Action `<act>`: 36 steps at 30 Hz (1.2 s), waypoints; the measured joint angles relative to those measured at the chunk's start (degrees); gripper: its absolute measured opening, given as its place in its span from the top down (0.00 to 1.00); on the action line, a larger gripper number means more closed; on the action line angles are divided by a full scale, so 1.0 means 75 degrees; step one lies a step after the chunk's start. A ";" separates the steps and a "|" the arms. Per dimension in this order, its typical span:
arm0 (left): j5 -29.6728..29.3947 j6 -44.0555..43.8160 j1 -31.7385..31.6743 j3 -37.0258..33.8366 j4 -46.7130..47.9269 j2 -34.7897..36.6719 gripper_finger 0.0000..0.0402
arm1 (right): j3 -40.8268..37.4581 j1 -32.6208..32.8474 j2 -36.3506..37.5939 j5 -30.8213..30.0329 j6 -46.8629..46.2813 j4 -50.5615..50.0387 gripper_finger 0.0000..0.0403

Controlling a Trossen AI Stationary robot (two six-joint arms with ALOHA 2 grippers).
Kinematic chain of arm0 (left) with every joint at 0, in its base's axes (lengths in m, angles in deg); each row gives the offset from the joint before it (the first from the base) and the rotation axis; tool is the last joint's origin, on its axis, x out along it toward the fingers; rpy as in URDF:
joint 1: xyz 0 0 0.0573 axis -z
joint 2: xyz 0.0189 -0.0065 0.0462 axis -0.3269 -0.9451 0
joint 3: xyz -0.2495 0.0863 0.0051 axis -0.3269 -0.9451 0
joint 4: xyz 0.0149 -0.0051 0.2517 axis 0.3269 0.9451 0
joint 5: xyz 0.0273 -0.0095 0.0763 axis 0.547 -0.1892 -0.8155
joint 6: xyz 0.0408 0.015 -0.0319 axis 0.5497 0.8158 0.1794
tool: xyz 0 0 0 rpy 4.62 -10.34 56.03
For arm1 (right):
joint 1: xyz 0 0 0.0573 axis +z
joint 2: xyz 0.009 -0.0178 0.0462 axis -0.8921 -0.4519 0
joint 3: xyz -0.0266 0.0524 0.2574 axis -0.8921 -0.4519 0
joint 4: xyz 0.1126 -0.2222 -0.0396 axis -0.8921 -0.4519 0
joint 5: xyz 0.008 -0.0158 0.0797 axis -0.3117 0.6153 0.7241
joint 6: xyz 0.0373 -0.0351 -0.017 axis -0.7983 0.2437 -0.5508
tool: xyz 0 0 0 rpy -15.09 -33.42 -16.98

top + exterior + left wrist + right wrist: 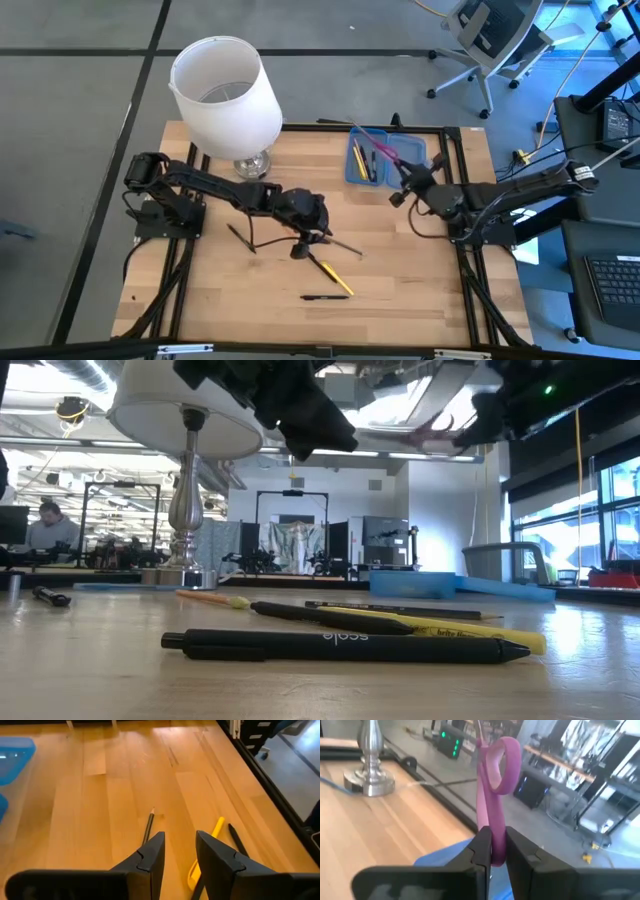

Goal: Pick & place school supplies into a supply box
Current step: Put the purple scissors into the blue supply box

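Wooden table [420, 290], left gripper [177, 854] fingers parted, right gripper [493, 851] clamping scissors [496, 785]

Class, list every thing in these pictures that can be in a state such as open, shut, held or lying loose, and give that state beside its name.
supply box: open, pens inside
purple scissors: held above the box
right gripper: shut on the scissors
left gripper: open, empty, over the table middle
yellow pen: lying loose on the table
black pen: lying loose near the front edge
lamp: upright at the table's back
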 joint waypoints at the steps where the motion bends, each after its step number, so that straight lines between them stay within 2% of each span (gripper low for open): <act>1: -0.0095 -0.0035 0.0022 0.0000 0.0000 0.0000 0.75 | 0.0000 -0.0153 -0.0165 0.0119 -0.0238 -0.0126 0.89; 9: -0.0263 -0.0707 0.0038 0.0000 -0.0003 0.0000 0.75 | -0.0003 -0.1427 -0.1479 0.1052 -0.3565 -0.1141 0.89; 14: -0.0276 -0.0787 0.0038 0.0000 -0.0003 0.0002 0.75 | -0.0003 -0.1926 -0.2290 0.1990 -0.4485 -0.1141 0.89; 19: -0.0276 -0.0787 0.0038 0.0000 -0.0003 0.0002 0.75 | -0.0003 -0.2220 -0.3057 0.2496 -0.5373 -0.1128 0.89; 31: -0.0276 -0.1000 0.0038 0.0000 -0.0003 0.0002 0.75 | -0.0003 -0.2560 -0.4225 0.3440 -0.5618 0.0202 0.89; 36: -0.0235 -0.1266 0.0038 0.0000 -0.0003 0.0003 0.75 | -0.0003 -0.2567 -0.4444 0.3450 -0.5623 0.0275 0.88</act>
